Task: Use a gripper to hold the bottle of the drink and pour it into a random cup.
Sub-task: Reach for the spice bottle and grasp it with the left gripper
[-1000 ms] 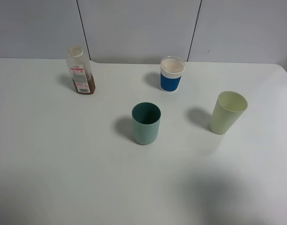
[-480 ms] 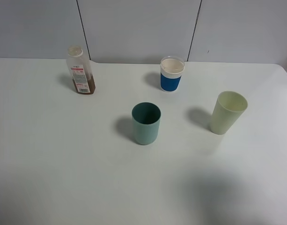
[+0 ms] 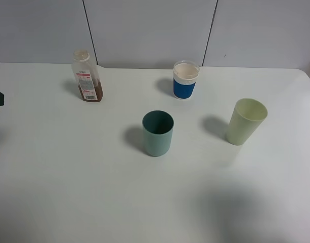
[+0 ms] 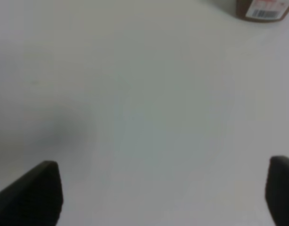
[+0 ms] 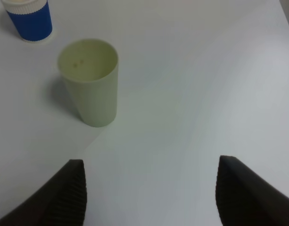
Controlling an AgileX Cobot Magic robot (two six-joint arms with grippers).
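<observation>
Lab-like: white table [image 3: 69,177], grey wall panels [image 3: 149,30]

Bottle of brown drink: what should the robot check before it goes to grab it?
1. Is the bottle upright on the table? Ok.
2. Is there drink in it? Ok, some brown liquid sits at the bottom.
3. Is the bottle's top open for pouring? Cannot tell.
4. Is the left gripper open and empty? Ok, its jaws are wide apart.
5. Is the left gripper lined up with the bottle? Not ok, the bottle shows only at the edge of the left wrist view.
6. Is the teal cup upright and ready? Ok, it looks empty and stands apart from the bottle.
</observation>
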